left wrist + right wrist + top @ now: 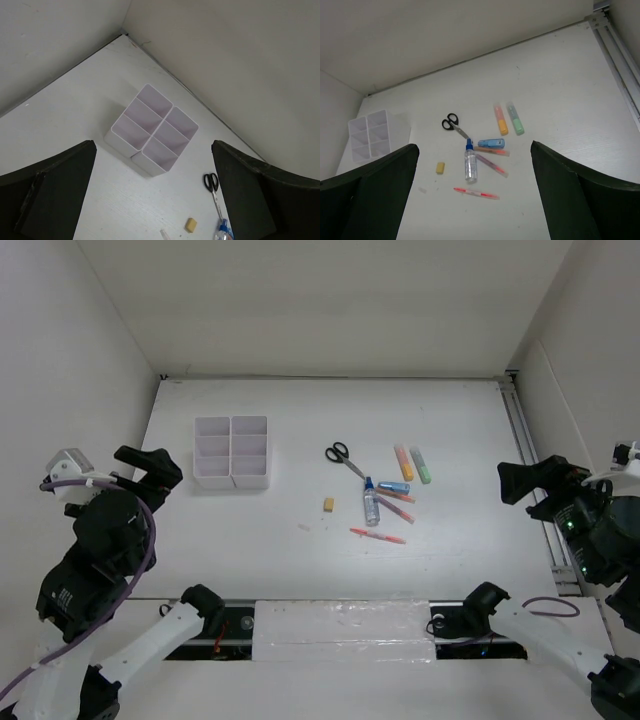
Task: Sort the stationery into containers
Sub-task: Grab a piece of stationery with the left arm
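Note:
The white six-compartment containers [232, 451] [152, 130] stand at the table's left with nothing showing inside. The stationery lies loose mid-table: black scissors [340, 455] [452, 123], orange marker [403, 462], green marker [421, 465], blue marker [393, 486], clear blue-capped bottle [371, 503] [470, 165], yellow eraser [328, 504] [190, 225] and thin red pens [378, 536] [476, 192]. My left gripper [158, 472] [152, 143] hangs open left of the containers. My right gripper [518, 482] [473, 145] hangs open, well right of the markers. Neither holds anything.
White walls close in the table on the left, back and right. A metal rail [530, 475] runs along the table's right edge under the right arm. A tiny clear scrap [304, 528] lies near the eraser.

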Available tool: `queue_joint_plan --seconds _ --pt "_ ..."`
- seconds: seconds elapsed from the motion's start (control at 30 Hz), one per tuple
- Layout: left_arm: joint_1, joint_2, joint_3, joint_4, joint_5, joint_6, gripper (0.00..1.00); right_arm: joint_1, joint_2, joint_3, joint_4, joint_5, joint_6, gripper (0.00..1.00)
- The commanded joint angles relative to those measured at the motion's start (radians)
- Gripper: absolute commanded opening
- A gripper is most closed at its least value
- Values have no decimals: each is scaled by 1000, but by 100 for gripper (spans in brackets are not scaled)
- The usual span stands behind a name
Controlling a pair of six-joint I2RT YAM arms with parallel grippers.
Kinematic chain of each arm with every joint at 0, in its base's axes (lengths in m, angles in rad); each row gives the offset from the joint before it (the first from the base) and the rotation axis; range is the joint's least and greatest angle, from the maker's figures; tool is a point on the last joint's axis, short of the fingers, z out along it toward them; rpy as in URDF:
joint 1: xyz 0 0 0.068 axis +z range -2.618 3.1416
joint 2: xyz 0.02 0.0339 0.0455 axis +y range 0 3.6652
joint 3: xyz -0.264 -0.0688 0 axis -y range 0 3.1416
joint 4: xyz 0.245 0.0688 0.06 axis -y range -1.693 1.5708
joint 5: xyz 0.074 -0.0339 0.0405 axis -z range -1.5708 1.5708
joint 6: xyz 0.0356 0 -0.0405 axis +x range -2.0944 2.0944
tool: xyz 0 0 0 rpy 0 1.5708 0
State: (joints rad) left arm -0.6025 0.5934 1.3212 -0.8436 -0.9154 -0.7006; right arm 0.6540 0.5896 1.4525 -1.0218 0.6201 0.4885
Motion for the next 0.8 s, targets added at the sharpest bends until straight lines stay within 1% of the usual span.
queue_joint_plan --seconds 0.0,0.07,0.2,0.3,0.37,0.4,0.43,0.5,0.53,0.57,0.6,0.63,0.67,0.7,0.73,0.77 --pt "-3 20 -19 29 12 -23 100 -7 18 6 12 -19 -18 100" --pt "-3 20 -19 29 12 -23 100 -7 18 6 12 -19 -18 100" --pt "-3 20 -28 29 21 -33 100 -7 -2 6 54 -103 -68 100" --pt "-3 29 -42 49 48 -33 100 -7 -2 -18 54 -131 -116 100" --pt "-3 48 -71 60 102 -33 100 -7 44 -30 54 -186 -139 100" --pt "-3 77 -88 72 133 -33 100 -7 106 -46 43 -204 -149 100" --pt "-3 97 -109 119 229 -33 100 -7 139 -63 58 -248 -149 100" --pt "-3 146 -213 190 350 -13 100 -7 232 -171 124 -353 -149 100" --pt "-3 207 -252 249 406 -29 100 -7 263 -213 197 -406 -149 100" --pt "-3 238 -292 282 515 -72 100 16 292 -277 224 -469 -149 100" --pt "-3 268 -360 308 558 -104 100 25 321 -294 242 -470 -149 100" --pt "-3 320 -390 325 591 -143 100 38 375 -306 255 -470 -149 100" --pt "-3 342 -422 366 652 -180 100 56 395 -317 275 -470 -160 100" --pt "-3 359 -479 382 676 -254 100 56 412 -317 275 -461 -160 100" --pt "-3 373 -505 403 699 -285 100 67 424 -317 275 -461 -160 100" --pt "-3 394 -536 469 731 -306 100 67 435 -328 287 -461 -150 100"
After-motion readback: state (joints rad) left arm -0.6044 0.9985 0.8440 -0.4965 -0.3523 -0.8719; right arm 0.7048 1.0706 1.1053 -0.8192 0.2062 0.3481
